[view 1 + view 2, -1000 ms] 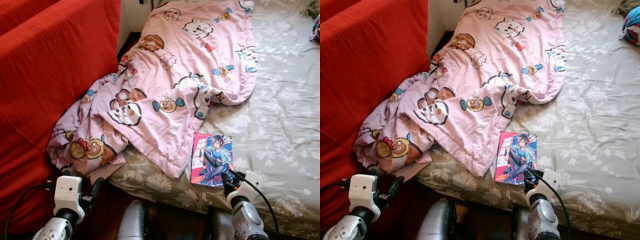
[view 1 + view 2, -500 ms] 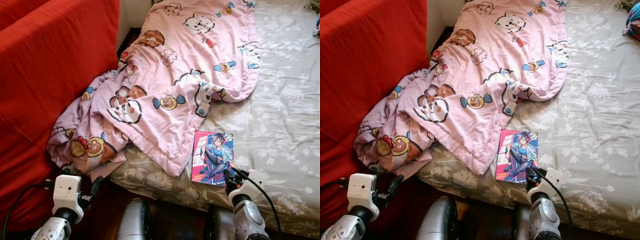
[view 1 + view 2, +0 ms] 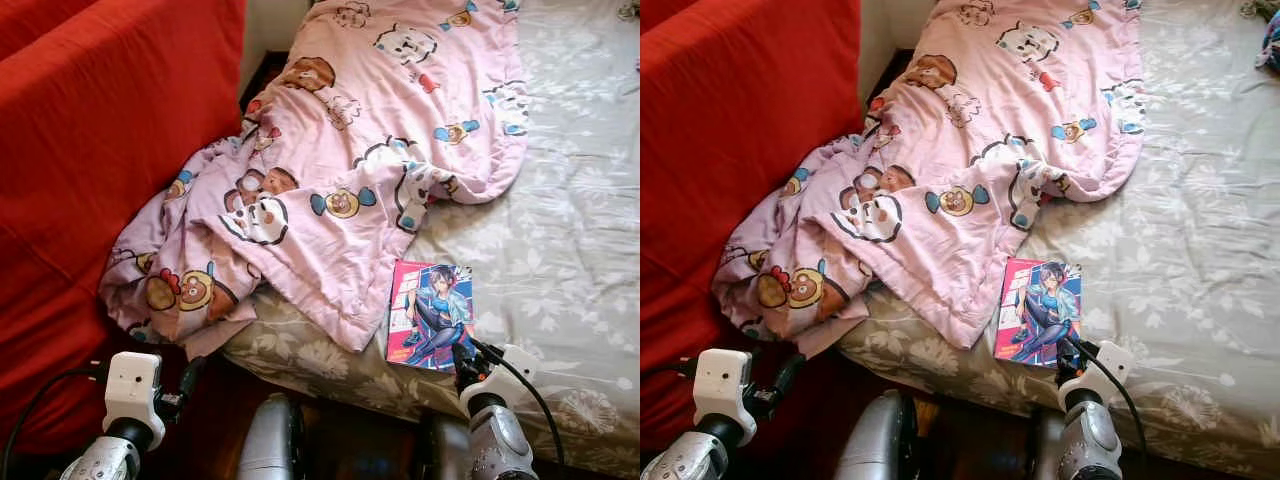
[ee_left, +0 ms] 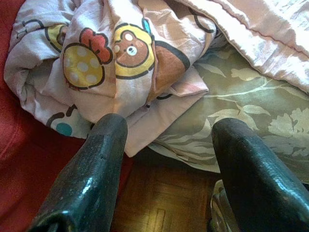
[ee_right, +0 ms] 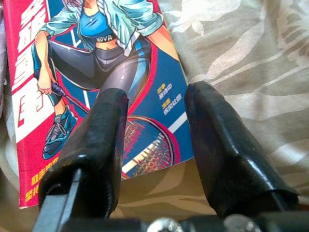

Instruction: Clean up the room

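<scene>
A comic book with a pink and blue cover lies flat on the grey floral bed sheet, near the bed's front edge. My right gripper hovers open just above the book's near corner, its fingers apart with nothing between them. A crumpled pink cartoon quilt covers the bed's left half and spills over the near corner. My left gripper stands open low by the bed's corner, pointing at the hanging quilt fold, not touching it.
A red sofa rises close on the left, leaving a narrow gap of wooden floor beside the bed. The quilt's edge lies right against the book's left side.
The camera has drifted slightly, so the scene sits a little higher and to the right. Both grippers keep about the same pose; the book and quilt have not moved.
</scene>
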Controlling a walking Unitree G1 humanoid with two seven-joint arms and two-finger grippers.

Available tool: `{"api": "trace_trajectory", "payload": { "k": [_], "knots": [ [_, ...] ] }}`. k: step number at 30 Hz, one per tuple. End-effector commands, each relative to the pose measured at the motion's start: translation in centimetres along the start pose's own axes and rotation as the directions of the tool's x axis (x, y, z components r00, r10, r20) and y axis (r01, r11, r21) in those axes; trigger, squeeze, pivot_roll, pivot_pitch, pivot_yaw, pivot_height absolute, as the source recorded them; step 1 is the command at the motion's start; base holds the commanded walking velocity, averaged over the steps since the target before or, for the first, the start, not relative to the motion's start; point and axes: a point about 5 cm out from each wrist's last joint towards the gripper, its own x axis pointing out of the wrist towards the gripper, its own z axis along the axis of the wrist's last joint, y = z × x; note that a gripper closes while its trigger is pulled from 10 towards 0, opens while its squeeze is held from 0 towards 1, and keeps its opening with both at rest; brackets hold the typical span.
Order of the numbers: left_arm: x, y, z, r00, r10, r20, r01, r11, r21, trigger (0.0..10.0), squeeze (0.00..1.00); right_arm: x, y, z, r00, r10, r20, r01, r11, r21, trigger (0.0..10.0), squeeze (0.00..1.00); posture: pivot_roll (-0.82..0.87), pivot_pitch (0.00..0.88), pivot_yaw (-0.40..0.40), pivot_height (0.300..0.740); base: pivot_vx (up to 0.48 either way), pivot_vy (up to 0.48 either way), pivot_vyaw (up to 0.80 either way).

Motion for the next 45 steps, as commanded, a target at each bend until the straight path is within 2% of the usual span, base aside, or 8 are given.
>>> {"api": "trace_trajectory", "payload": {
  "k": [1,16,26,27,29,31,36,45],
  "knots": [
    [-0.6,0.5,-0.1,1.000,0.005,-0.024,-0.005,1.000,0.028,10.0,0.00,-0.7,-0.3,-1.4,0.999,-0.010,-0.053,0.011,1.000,0.019,10.0,0.00,0.17,0.256,0.136,0.626,0.000,0.000,0.00],
    [-0.7,0.5,-0.1,1.000,-0.009,-0.029,0.010,0.999,0.045,10.0,0.00,-0.9,-1.2,-1.6,0.998,-0.044,-0.055,0.049,0.994,0.096,10.0,0.00,0.17,0.260,0.149,0.626,0.000,0.000,0.00],
    [-0.8,0.5,0.0,0.999,-0.019,-0.033,0.021,0.999,0.050,10.0,0.00,-1.0,-0.8,-2.2,0.998,0.010,-0.066,0.008,0.965,0.261,10.0,0.00,0.18,0.265,0.157,0.626,0.000,0.000,0.00],
    [-0.8,0.5,0.0,0.999,-0.019,-0.032,0.020,0.998,0.052,10.0,0.00,-1.1,-0.7,-2.4,0.997,0.035,-0.067,-0.010,0.941,0.337,10.0,0.00,0.18,0.265,0.158,0.626,0.000,0.000,0.00],
    [-0.8,0.5,0.0,0.999,-0.018,-0.032,0.020,0.998,0.052,10.0,0.00,-1.1,-0.7,-2.5,0.997,0.042,-0.065,-0.016,0.931,0.364,10.0,0.00,0.18,0.265,0.158,0.626,0.000,0.000,0.00],
    [-0.9,0.5,0.1,0.999,-0.019,-0.031,0.021,0.998,0.054,10.0,0.00,-1.4,-1.2,-2.8,0.997,0.036,-0.071,0.000,0.893,0.450,10.0,0.00,0.18,0.266,0.159,0.626,0.000,0.000,0.00],
    [-1.0,0.4,0.2,0.999,-0.023,-0.032,0.024,0.998,0.058,10.0,0.00,-1.9,-1.6,-3.4,0.995,0.052,-0.086,-0.001,0.860,0.511,10.0,0.00,0.19,0.270,0.162,0.626,0.000,0.000,0.00],
    [-1.3,0.5,0.2,0.999,-0.020,-0.037,0.023,0.998,0.066,10.0,0.00,-2.4,-2.7,-3.9,0.995,0.014,-0.104,0.046,0.830,0.556,10.0,0.00,0.20,0.280,0.167,0.626,0.000,0.000,0.00]
  ]
}}
